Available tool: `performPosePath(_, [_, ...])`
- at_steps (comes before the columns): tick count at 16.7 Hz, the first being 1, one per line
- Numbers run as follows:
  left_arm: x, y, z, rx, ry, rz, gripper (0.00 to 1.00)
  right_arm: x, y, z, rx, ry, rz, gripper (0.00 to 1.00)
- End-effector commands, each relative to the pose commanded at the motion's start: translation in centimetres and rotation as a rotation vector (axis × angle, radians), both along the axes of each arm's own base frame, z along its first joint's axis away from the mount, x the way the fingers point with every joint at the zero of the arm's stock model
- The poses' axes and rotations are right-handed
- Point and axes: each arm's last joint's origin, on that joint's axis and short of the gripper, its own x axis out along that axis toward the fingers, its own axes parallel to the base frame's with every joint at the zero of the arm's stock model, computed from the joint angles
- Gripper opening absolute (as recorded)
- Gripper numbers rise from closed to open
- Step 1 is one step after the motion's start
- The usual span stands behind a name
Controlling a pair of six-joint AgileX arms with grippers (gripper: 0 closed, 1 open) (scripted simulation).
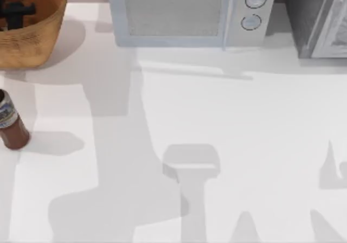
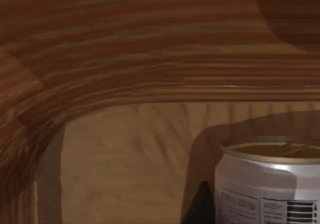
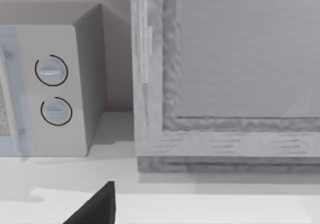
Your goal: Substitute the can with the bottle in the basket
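One relation governs the next move: the can (image 2: 270, 181) stands upright inside the basket (image 1: 40, 34), its long axis vertical, and the left gripper (image 1: 15, 12) hangs over the basket's inside at the table's (image 1: 217, 118) far left corner, so the left arm is plainly the nearer; in the left wrist view a dark fingertip (image 2: 200, 206) shows just beside the can's wall, low against it, but the other finger is out of sight, so whether the jaws are spread or closed, or already touching the can, I cannot tell; nothing is seen to be held.

Two more task things matter: the bottle (image 1: 10, 125) stands on the table near the left edge, in front of the basket and apart from it, waiting its turn; my judgement is that the can must come out first, lifted straight up along its axis to clear the high rim.

Materials: the can is a smooth white cylinder with printed markings and a dull gold top with a raised rim, likely slick and light; the basket is round woven wicker, tan outside, ribbed orange-brown inside, with a curved wall close behind the can; the bottle is reddish-brown and glossy, with a blue-and-white label.

The right arm is parked at the table's right, facing a large grey cabinet-like appliance; a dark fingertip (image 3: 97, 206) shows in its wrist view, its opening not discernible.
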Motion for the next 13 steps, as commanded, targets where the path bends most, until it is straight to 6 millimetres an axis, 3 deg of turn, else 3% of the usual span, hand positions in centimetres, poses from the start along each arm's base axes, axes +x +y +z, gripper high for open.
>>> performPosePath(4, [-0.7, -0.1, 1.5, 0.024, 0.001, 0.020, 0.00, 0.0, 0.0, 0.0, 0.000, 0.000, 0.000, 1.00])
performPosePath(8, [-3.1, -1.2, 7.2, 0.084, -0.081, 0.036, 0.00, 0.0, 0.0, 0.0, 0.000, 0.000, 0.000, 1.00])
performPosePath(10, [-5.7, -2.2, 11.1, 0.118, -0.159, 0.040, 0.00, 0.0, 0.0, 0.0, 0.000, 0.000, 0.000, 1.00])
performPosePath(13, [-11.7, -4.0, 16.8, 0.164, -0.308, 0.046, 0.00, 0.0, 0.0, 0.0, 0.000, 0.000, 0.000, 1.00])
